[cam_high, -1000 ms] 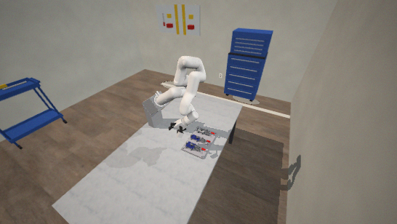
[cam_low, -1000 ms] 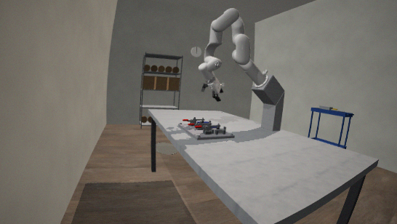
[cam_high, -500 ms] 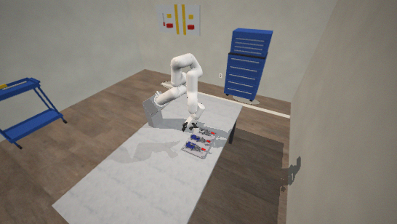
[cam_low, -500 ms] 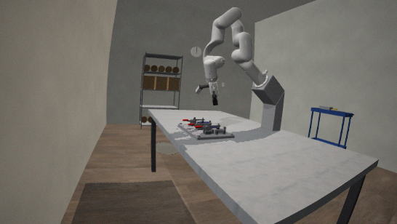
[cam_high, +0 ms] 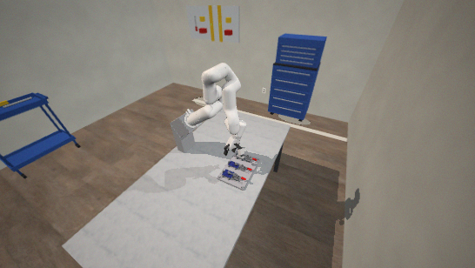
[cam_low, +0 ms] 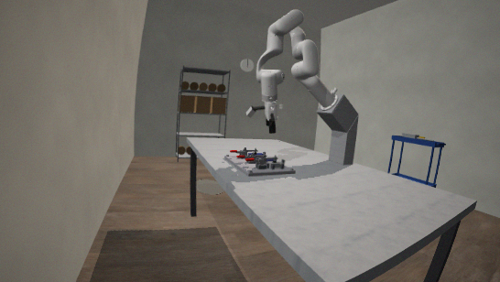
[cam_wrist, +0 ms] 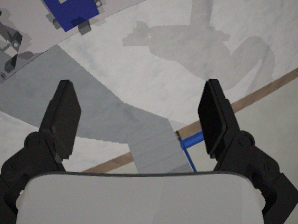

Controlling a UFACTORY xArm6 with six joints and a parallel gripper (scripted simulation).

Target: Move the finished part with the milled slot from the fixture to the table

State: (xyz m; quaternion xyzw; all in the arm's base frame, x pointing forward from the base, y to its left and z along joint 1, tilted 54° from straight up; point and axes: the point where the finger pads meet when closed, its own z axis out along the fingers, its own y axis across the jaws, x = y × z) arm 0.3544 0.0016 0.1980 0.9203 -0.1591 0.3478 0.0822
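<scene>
I'm hovering high over the table, fingers spread fully wide, nothing between them. The fixture is lying below and outward from me, off the upper left of the wrist view. So the coming move is going sideways first, then down.

The target should be sitting in the end nest, the one showing no blue; I can't make out the finished part or its slot. I'm judging its long axis to be running with the clamp row, toward the red handle. Probably needs a wrist turn and the clamp opened; lock state can't be read from here.

Looks: grey metal and dark clamp pieces in that nest, no layout fluid. Middle blank is showing solid blue, right next door, so I'm wanting side clearance.

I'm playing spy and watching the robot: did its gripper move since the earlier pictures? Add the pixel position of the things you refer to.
Yes. In the top view, the gripper (cam_high: 232, 150) (cam_low: 261, 120) (cam_wrist: 138, 94) moved right, closer to the fixture (cam_high: 238, 185) (cam_low: 275, 172) (cam_wrist: 32, 27).
</scene>
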